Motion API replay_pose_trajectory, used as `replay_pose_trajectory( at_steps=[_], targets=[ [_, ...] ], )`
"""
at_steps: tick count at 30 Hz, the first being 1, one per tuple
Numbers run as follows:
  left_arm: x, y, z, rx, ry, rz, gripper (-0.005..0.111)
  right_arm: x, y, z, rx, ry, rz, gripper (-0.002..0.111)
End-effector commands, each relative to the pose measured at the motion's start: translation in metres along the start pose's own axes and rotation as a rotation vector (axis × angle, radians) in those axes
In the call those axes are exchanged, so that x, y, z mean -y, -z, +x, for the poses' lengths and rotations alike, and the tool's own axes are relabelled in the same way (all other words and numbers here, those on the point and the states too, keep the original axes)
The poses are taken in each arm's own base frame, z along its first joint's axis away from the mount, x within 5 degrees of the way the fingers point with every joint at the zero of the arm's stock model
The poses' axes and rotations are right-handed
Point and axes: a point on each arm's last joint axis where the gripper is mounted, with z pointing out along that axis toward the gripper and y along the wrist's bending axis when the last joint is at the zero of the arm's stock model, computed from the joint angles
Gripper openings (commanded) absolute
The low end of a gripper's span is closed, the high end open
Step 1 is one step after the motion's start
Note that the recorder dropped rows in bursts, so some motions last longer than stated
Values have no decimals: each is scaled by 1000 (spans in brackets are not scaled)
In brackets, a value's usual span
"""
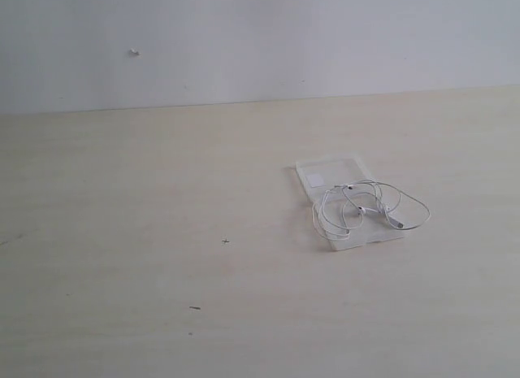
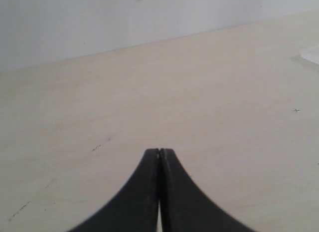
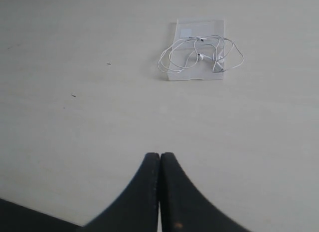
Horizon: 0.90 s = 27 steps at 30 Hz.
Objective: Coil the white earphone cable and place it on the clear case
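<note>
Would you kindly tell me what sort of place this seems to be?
Probably a lab or test bench rather than a home. A wide pale table stands against a plain white wall. The only props on it are a clear case and the earphone cable lying on it.

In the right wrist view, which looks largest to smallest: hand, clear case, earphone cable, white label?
Black right hand, largest only by nearness to the camera.
Flat clear plastic case and loose thin white earphone cable: similar spread, unranked.
Small white square label.
</note>
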Motion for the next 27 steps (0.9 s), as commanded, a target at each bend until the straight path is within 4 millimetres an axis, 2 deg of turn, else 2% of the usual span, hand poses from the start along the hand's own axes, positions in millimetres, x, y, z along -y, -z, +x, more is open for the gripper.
replay_pose_trajectory(
  at_steps=[1,7,11,15,17,23,25,27],
  targets=[
    [0,1,-1,13,2,-5,0,0,-1,0,7,7,1,0],
    [0,1,-1,13,2,-5,0,1,-1,0,8,9,7,0],
    [0,1,-1,13,2,-5,0,9,0,-2,25,50,98,0],
    [0,1,-1,13,2,-5,0,9,0,-3,37,53,102,0],
    [0,1,-1,13,2,-5,0,8,0,-12,138,61,85,0],
    [0,1,-1,13,2,-5,0,-5,8,-53,670,74,-56,0],
    [0,1,-1,11,2,-5,0,-6,0,-56,801,102,-70,0],
    [0,1,-1,9,2,-4,0,-5,-15,-51,851,138,-71,0]
  ],
)
